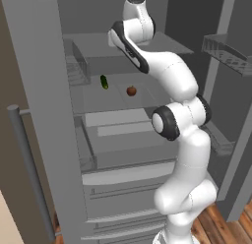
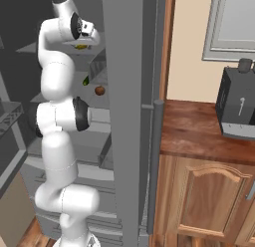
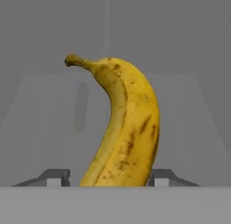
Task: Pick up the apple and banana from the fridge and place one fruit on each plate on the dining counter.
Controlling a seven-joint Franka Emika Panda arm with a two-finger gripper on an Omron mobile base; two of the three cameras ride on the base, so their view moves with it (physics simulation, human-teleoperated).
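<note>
1. The hand (image 3: 115, 178) has its two fingertips (image 3: 56, 177) on either side of the banana's (image 3: 124, 128) lower end; whether they are actually gripping it, I cannot tell.
2. The banana rises between them, stem away from the hand, over a fridge (image 1: 44, 90) shelf.
3. On a lower shelf lies the apple (image 1: 131, 91), a green vegetable (image 1: 104, 82) near it.

Flat, even rendered light on my feeds; fridge (image 1: 123, 139) interior dim grey, no glare. Faint shape left of the banana (image 3: 124, 128) is the green vegetable, seen through the shelf. Base views soft, slightly blurred; no edge distortion.
</note>
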